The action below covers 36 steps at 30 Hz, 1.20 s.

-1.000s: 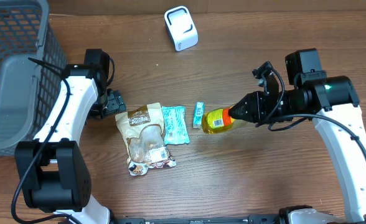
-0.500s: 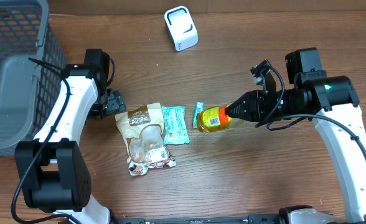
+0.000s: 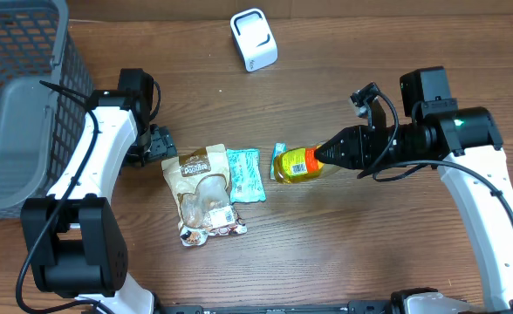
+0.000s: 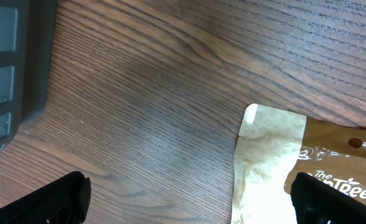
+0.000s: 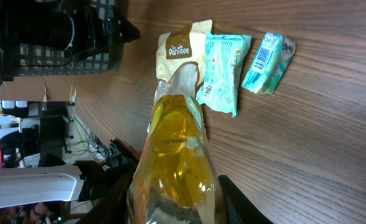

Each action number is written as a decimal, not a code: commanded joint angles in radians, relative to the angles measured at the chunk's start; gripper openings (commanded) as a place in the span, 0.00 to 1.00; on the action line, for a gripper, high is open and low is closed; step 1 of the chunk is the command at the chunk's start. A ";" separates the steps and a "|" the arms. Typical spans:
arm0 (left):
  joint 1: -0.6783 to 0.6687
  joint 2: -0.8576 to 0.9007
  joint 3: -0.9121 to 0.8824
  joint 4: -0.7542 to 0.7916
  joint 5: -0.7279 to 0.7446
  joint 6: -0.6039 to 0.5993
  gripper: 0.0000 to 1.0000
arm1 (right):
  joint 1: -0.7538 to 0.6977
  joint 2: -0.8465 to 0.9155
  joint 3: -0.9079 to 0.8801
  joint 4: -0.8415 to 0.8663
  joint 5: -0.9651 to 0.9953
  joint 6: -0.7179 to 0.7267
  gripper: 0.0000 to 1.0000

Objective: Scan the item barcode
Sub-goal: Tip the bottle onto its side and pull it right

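The brown snack pouch [image 3: 206,196] lies nearest the robot's base. Just right of it sit a teal packet [image 3: 245,174] and a smaller teal packet [image 3: 278,160]. Further right, the yellow bottle [image 3: 295,165] is clamped in the right gripper [image 3: 323,159]. At the pouch's far left corner, the left gripper [image 3: 158,145] stands wide apart, empty. The white scanner [image 3: 254,39] stands well beyond the pouch.

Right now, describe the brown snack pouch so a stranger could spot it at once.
From the grey mesh basket at far left, look right to the packets in the middle. The brown snack pouch is the leftmost and largest, tan with a clear window; the teal packets beside it are smaller.
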 commanded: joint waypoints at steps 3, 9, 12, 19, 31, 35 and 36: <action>0.003 0.011 0.000 0.001 -0.020 -0.007 1.00 | 0.000 -0.019 -0.071 0.048 -0.055 -0.008 0.20; 0.003 0.011 0.000 0.001 -0.020 -0.007 1.00 | 0.000 -0.019 -0.163 0.147 -0.148 -0.010 0.18; 0.003 0.011 0.000 0.001 -0.020 -0.007 1.00 | 0.000 -0.019 -0.182 0.151 -0.210 -0.047 0.08; 0.004 0.011 0.000 0.001 -0.021 -0.007 0.99 | 0.000 -0.062 -0.182 0.065 -0.325 -0.192 0.07; 0.003 0.011 0.000 0.001 -0.021 -0.007 1.00 | 0.000 -0.213 -0.182 -0.097 -0.325 -0.245 0.08; 0.003 0.011 0.000 0.001 -0.020 -0.007 1.00 | 0.000 -0.262 -0.182 -0.100 -0.325 -0.245 0.08; 0.003 0.011 0.000 0.001 -0.020 -0.007 1.00 | 0.000 -0.273 -0.182 -0.100 -0.325 -0.245 0.08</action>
